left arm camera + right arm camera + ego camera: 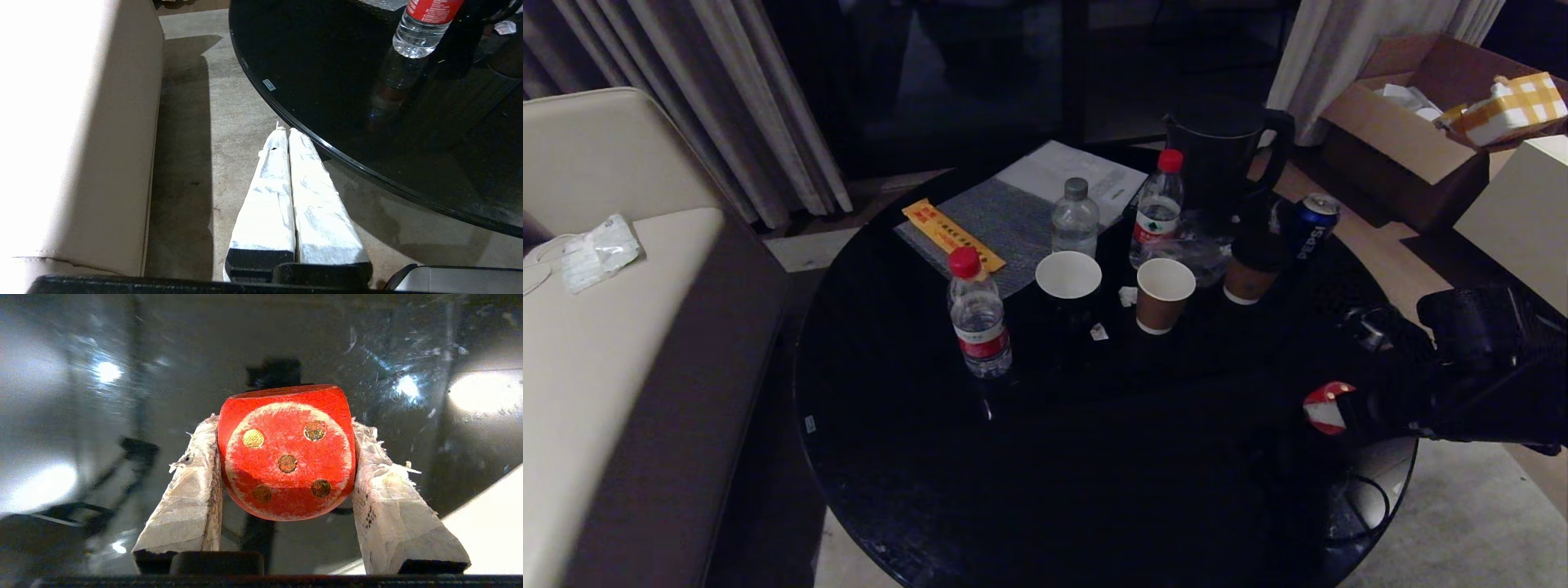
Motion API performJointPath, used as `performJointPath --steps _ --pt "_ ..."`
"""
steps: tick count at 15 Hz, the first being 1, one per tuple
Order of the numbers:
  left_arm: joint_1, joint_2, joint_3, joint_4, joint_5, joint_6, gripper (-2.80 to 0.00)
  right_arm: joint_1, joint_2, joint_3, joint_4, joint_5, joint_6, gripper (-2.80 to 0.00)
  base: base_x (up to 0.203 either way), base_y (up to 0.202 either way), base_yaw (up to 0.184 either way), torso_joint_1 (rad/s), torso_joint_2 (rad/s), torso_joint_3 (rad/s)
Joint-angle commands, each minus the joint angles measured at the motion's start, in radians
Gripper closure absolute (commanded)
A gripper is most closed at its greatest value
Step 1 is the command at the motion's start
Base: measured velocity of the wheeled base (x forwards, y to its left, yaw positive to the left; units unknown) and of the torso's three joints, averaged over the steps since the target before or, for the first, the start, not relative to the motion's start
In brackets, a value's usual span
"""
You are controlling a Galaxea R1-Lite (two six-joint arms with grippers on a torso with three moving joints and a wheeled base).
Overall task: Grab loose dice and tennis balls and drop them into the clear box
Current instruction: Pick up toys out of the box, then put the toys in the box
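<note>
A red die (286, 453) with gold pips sits between the two white-wrapped fingers of my right gripper (284, 426), which is shut on its sides just above the glossy black table (102, 416). In the head view the same red die (1333, 390) and right gripper (1327, 410) are at the table's right edge. My left gripper (287, 130) is shut and empty, parked over the floor beside the table's rim (327, 145). The tennis balls and the clear box are out of view.
On the round black table (1094, 474) stand water bottles (978, 314) (1157, 208), paper cups (1068, 278) (1164, 294), a Pepsi can (1313, 224) and a dark kettle (1225, 155). A beige sofa (613, 327) is on the left and a cardboard box (1421, 122) at the far right.
</note>
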Motion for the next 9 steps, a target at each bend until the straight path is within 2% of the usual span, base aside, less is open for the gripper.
performJointPath --steps 1,4,9 --pt "0.000 0.002 0.002 0.000 0.001 0.001 0.00 -0.009 -0.096 0.011 0.006 0.000 0.072 0.00 0.000 0.000 0.000 0.000 0.00 0.000" --pt "0.000 0.002 0.002 0.000 0.001 0.001 0.00 -0.030 -0.261 0.066 0.092 -0.019 0.133 0.00 0.000 0.000 0.000 0.000 0.00 0.000" --pt "0.000 0.002 0.002 0.000 0.001 0.001 0.00 -0.045 -0.764 0.278 0.346 -0.032 0.234 0.00 0.000 0.000 0.000 0.000 0.00 0.000"
